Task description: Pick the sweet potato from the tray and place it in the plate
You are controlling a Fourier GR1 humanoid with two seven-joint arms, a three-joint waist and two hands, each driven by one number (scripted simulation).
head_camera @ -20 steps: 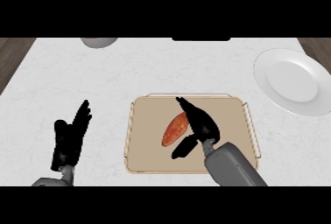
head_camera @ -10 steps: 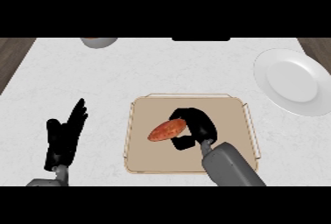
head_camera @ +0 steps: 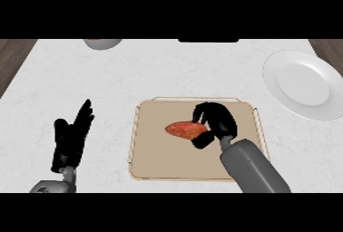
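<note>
An orange-red sweet potato (head_camera: 183,129) lies over the middle of the tan tray (head_camera: 155,158). My right hand (head_camera: 216,122) is curled round its right end, with fingers above it and the thumb below. The white plate (head_camera: 306,84) sits at the right edge of the counter, up and to the right of the tray, with nothing on it. My left hand (head_camera: 71,140) rests open on the counter left of the tray, fingers pointing up.
A grey bowl (head_camera: 102,42) shows partly at the counter's far edge on the left. A dark flat object (head_camera: 208,40) lies at the far edge in the middle. Dark wood floor shows beyond both top corners.
My right hand went from lying open across the sweet potato's upper end to curling round it. The sweet potato turned from slanted to nearly level. The left hand barely shifted.
</note>
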